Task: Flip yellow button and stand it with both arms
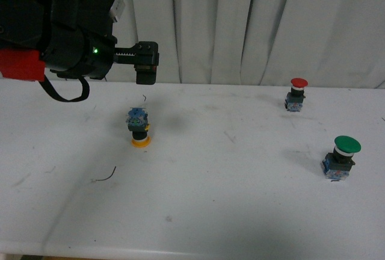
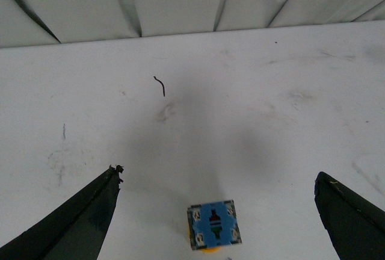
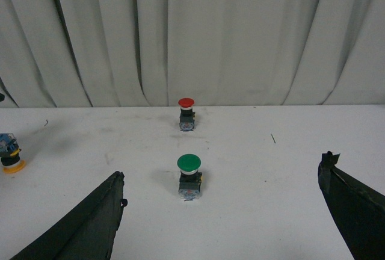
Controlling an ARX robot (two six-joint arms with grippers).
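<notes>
The yellow button [image 1: 139,130] stands upside down on the white table, yellow cap on the surface and blue contact block on top. My left gripper [image 1: 146,67] hangs open above and slightly behind it, touching nothing. In the left wrist view the blue block [image 2: 213,225] shows from above, between and below the wide-apart fingers of the left gripper [image 2: 218,174]. The right gripper [image 3: 222,170] is open and empty; it is out of the front view. Its camera sees the yellow button [image 3: 11,154] far off to one side.
A green-capped button [image 1: 343,157] stands upright at the right, and a red-capped button [image 1: 296,94] stands behind it near the curtain. Both appear ahead of the right gripper: green [image 3: 189,176], red [image 3: 186,114]. A thin wire scrap [image 1: 105,176] lies front left.
</notes>
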